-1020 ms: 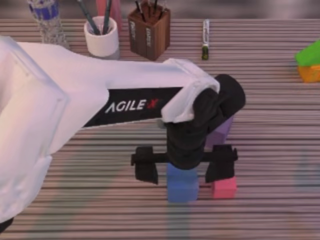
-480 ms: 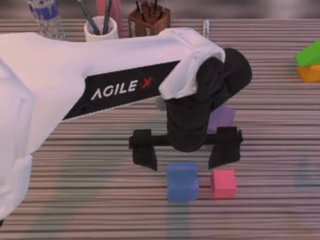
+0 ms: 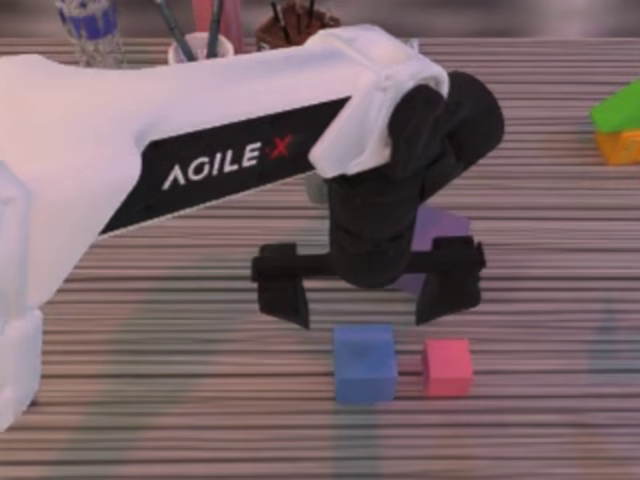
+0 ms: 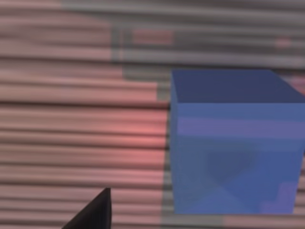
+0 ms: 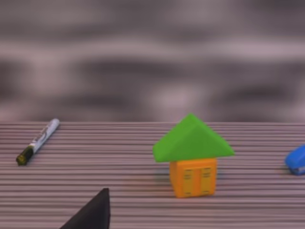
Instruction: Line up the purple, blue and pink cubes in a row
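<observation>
Now the left gripper (image 3: 365, 292), spread wide and empty, has risen off the blue cube (image 3: 365, 362) beside the pink cube (image 3: 446, 366).

Left arm (image 3: 150, 150): white smooth shell, rounded edges | black side panel, white "AGILE" lettering plus red "X" | black rounded wrist housing below white cuff | left claw (image 3: 367, 290): matte black crossbar, two blocky tapered fingers (image 3: 283, 297) | right arm: only one black finger tip (image 5: 90, 214) visible
</observation>
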